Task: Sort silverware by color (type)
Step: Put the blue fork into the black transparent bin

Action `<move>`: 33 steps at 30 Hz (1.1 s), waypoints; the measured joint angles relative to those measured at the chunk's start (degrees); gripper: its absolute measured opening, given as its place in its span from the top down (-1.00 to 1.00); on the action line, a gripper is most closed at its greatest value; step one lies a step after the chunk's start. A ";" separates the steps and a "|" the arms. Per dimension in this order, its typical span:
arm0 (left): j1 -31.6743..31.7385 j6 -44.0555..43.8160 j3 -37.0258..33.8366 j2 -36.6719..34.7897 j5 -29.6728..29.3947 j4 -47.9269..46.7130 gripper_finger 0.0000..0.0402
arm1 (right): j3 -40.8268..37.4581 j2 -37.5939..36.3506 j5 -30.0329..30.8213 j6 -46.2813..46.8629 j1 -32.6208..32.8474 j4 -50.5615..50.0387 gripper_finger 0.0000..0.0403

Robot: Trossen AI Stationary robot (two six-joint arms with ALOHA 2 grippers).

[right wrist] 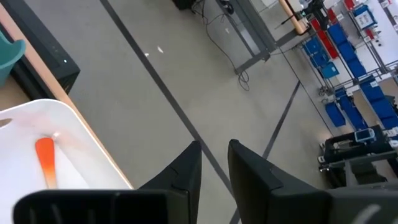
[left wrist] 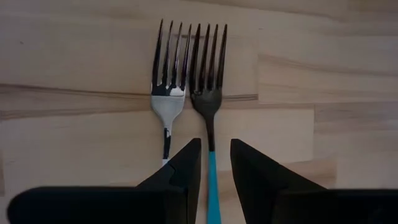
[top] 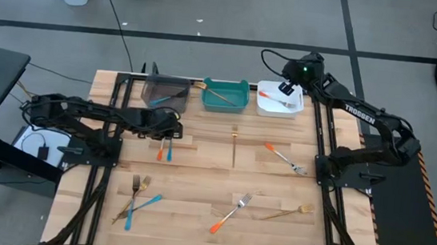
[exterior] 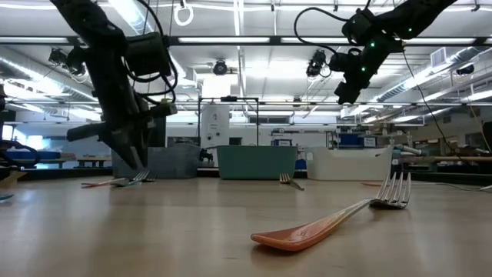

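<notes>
High view: I see the left gripper [top: 167, 130] low over the table [top: 196, 185], directly above two forks lying side by side, an orange-handled fork [top: 160, 149] and a blue-handled fork [top: 169, 149]; both handles extend out past the jaws. The right gripper [top: 286, 88] is over the white bin [top: 267, 105], which holds an orange-handled utensil [top: 278, 102]. The teal bin [top: 227, 102] holds a gold utensil [top: 219, 95]; the grey bin [top: 165, 93] sits next to it. Well away from both sets of jaws: a gold fork [top: 234, 144] at mid-table, an orange-handled fork w/ silver head [top: 283, 158], another orange-handled one [top: 230, 213], a gold piece [top: 288, 214], plus a crossed group of a gold fork [top: 133, 195] and two blue-handled pieces [top: 142, 204] at the near left.

Low view: left gripper [exterior: 132, 158] hangs just above the table surface; right gripper [exterior: 347, 91] is high, above the bin row. An orange-handled fork [exterior: 330, 223] lies closest to the camera.

Left wrist view: jaws apart w/ a narrow gap, not clamped. The blue handle [left wrist: 212, 186] runs between the fingers [left wrist: 180, 174]; the 2nd fork [left wrist: 168, 81] lies touching beside it, just outside one finger.

Right wrist view: jaws apart w/ a narrow gap, nothing between them. Orange handle [right wrist: 45, 160] lies in the white bin [right wrist: 93, 155], off to one side of the jaws.
</notes>
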 joint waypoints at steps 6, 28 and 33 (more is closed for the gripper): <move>0.11 0.13 -0.08 4.59 0.78 2.65 0.52 | -0.01 0.00 0.00 0.00 0.00 0.00 0.57; 1.75 1.94 0.25 10.65 -0.28 2.70 0.94 | -0.02 0.00 0.19 0.13 0.22 -0.33 0.57; 1.10 3.08 -0.50 9.48 -0.26 9.19 0.96 | -0.02 0.00 0.18 0.11 0.04 -0.24 0.57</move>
